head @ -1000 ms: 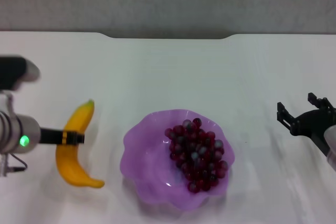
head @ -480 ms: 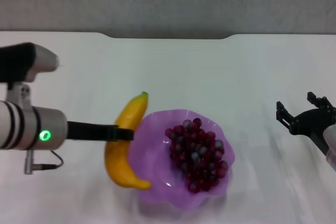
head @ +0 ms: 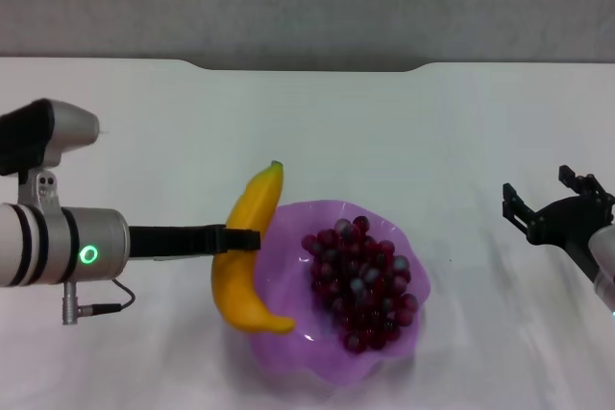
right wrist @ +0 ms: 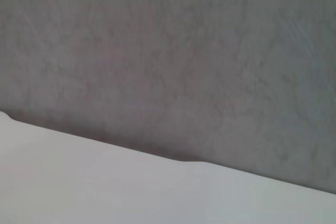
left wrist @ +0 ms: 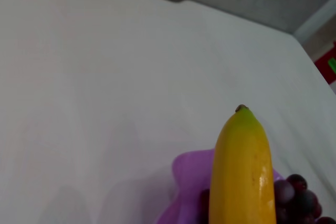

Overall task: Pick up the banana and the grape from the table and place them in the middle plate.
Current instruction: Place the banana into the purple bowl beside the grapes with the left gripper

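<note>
The left gripper (head: pixel 240 238) is clamped on the banana (head: pixel 248 252), black fingers pinched across its middle, and it holds the fruit off the tabletop (head: pixel 384 122) right over the near-left rim of the middle plate (head: pixel 288 333). From the gripper, the green stem tip points away toward the far edge of the tabletop, while the fat lower end curls down and toward the plate's inside, overlapping the purple scalloped wall. In the left wrist view the banana (left wrist: pixel 242 171) runs straight out from the gripper, stem end outward, with the plate's rim (left wrist: pixel 189 169) just beneath it and a few dark grapes (left wrist: pixel 294 198) peeking out beside it.

The grape (head: pixel 360 280) bunch lies inside the middle plate, on the side away from the left gripper, close to the banana's lower end; whether the two touch is hard to call.

Over on the other side, the right gripper (head: pixel 553 208) hangs well apart from the plate, above bare tabletop, its black fingers spread apart with nothing between them. Its wrist view takes in only the tabletop's far edge (right wrist: pixel 105 182) and a grey wall (right wrist: pixel 168 51).
</note>
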You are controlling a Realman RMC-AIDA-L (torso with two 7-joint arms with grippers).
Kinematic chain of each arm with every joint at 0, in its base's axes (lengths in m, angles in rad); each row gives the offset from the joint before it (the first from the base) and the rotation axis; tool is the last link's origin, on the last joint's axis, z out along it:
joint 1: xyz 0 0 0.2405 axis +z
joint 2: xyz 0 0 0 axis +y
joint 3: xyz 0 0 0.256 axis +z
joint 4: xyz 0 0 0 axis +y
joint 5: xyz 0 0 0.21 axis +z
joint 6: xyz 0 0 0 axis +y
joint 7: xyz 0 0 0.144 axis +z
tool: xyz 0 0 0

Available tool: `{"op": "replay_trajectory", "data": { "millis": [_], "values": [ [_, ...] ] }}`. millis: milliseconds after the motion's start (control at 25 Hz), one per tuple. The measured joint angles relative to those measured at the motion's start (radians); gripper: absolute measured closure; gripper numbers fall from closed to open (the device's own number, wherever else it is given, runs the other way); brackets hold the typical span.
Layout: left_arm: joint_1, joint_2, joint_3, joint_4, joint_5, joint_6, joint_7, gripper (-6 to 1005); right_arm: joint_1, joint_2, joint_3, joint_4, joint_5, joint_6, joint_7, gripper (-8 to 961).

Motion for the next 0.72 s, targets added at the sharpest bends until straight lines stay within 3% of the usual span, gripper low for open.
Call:
{"op": "replay_trajectory", "data": {
  "millis": [400, 720],
  "values": [
    [-0.037, -0.006, 0.035, 0.131, -0.05, 0.064, 0.028, 453, 0.0, 0.0, 0.0, 0.001, 0.0, -0.001, 0.0, 125],
    [-0.027, -0.006, 0.109, 0.122, -0.137, 0.109, 0.076, 441, -0.001, 0.0, 0.0, -0.002, 0.003, -0.002, 0.0, 125]
  ]
}}
